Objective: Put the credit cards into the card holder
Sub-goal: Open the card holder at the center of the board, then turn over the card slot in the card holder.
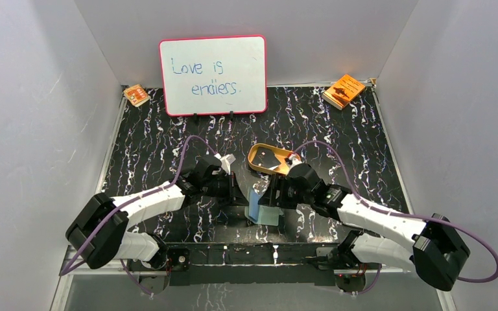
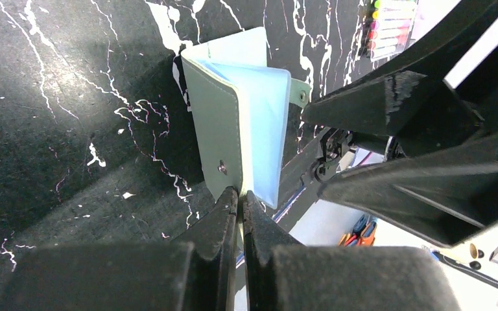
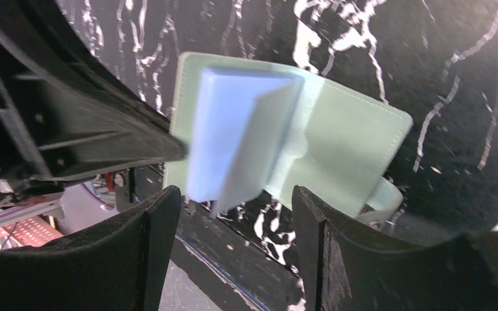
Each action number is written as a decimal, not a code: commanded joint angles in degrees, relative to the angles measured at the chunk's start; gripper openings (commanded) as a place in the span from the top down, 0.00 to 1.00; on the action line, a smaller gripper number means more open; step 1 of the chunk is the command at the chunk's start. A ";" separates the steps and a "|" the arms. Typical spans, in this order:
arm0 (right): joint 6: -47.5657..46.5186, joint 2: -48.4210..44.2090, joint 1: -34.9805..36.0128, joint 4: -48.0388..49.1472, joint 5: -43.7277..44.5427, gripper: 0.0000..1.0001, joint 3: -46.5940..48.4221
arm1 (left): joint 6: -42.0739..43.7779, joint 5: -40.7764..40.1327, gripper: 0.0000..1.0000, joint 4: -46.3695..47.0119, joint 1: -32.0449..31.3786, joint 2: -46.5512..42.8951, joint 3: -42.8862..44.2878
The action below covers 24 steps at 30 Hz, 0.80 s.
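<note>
The card holder (image 1: 264, 208), a sage-green wallet with a pale blue inside, stands half open near the table's front edge between both grippers. My left gripper (image 2: 240, 197) is shut on the lower edge of the wallet's green cover (image 2: 217, 123), just below the snap button. In the top view this left gripper (image 1: 238, 194) is at the wallet's left side. My right gripper (image 3: 237, 207) is open, its fingers on either side of the blue pocket flap (image 3: 233, 129) without touching it. The right gripper (image 1: 273, 194) sits at the wallet's right. The credit cards are in the tan-gold tray behind the grippers.
A tan-gold oval tray (image 1: 257, 155) lies just behind the grippers. A whiteboard (image 1: 213, 74) stands at the back, with an orange booklet (image 1: 343, 91) at the back right and a smaller one (image 1: 136, 95) at the back left. The table's front edge is close under the wallet.
</note>
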 commanded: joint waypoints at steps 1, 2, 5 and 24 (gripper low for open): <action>-1.15 3.32 0.19 1.35 -2.21 0.28 5.85 | -0.53 -0.61 1.00 -1.34 -0.29 -2.97 0.94; -1.32 4.91 0.20 0.97 -2.55 0.28 6.57 | -0.50 -0.77 1.00 -1.40 -0.36 -2.97 0.85; -0.71 8.46 0.19 1.18 -3.18 0.28 7.33 | -0.51 -0.96 1.00 -1.43 -0.35 -2.97 0.70; -1.72 15.71 0.20 2.28 -4.51 0.26 9.15 | 0.43 -1.10 1.00 -2.30 -0.44 -2.71 0.81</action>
